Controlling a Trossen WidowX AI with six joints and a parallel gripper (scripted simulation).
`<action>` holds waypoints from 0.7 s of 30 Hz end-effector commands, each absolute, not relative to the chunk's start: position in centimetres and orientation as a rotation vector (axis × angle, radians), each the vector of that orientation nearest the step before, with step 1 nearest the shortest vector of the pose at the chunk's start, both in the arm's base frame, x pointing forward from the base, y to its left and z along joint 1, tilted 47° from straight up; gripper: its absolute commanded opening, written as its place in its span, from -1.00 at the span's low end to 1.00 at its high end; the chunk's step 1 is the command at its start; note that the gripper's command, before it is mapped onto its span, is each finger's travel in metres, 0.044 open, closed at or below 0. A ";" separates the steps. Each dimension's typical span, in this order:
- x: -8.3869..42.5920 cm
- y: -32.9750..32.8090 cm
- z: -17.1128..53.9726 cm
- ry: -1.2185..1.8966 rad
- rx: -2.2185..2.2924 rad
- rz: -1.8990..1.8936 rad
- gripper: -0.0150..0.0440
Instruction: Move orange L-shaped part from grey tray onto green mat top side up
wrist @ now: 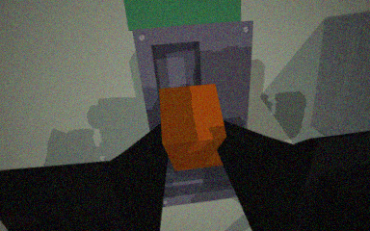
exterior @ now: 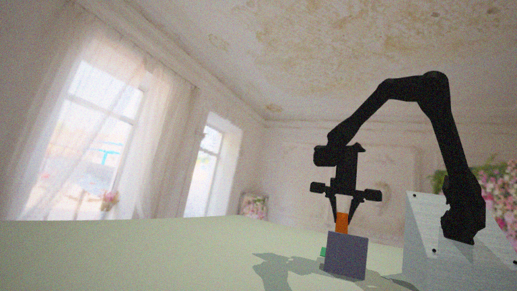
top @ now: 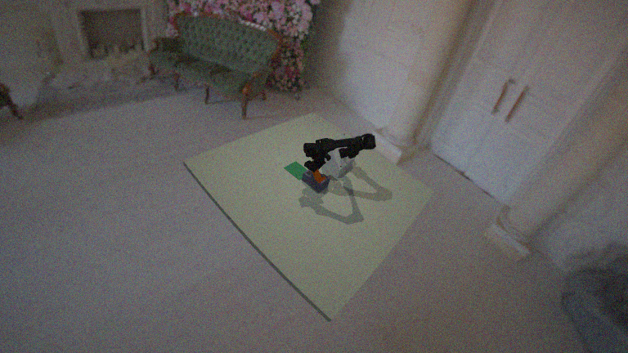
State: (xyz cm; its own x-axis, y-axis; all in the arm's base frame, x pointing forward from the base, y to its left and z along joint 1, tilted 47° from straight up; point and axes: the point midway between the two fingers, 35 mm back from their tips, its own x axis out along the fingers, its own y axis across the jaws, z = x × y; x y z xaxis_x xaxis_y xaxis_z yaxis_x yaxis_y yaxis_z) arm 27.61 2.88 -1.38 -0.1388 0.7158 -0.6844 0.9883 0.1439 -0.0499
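The orange part (top: 319, 176) (exterior: 341, 223) (wrist: 193, 115) stands up steeply above the grey tray (top: 315, 184) (exterior: 346, 255) (wrist: 226, 72). My gripper (exterior: 342, 220) (wrist: 189, 128) is shut on it, one finger on each side. The wrist view shows the tray's pocket uncovered ahead of the part and also behind it. Whether the part's lower end still touches the tray cannot be told. The green mat (top: 293, 169) (exterior: 322, 252) (wrist: 183, 12) lies against the tray's far side in the wrist view.
The arm's grey angled base (top: 337, 165) (exterior: 423, 234) stands beside the tray. All of this is on a pale green table top (top: 319, 247) (exterior: 152, 253). The arm's shadows fall across it around the tray.
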 end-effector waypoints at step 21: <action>28.4 0.2 1.5 1.910 1.626 -0.689 -0.49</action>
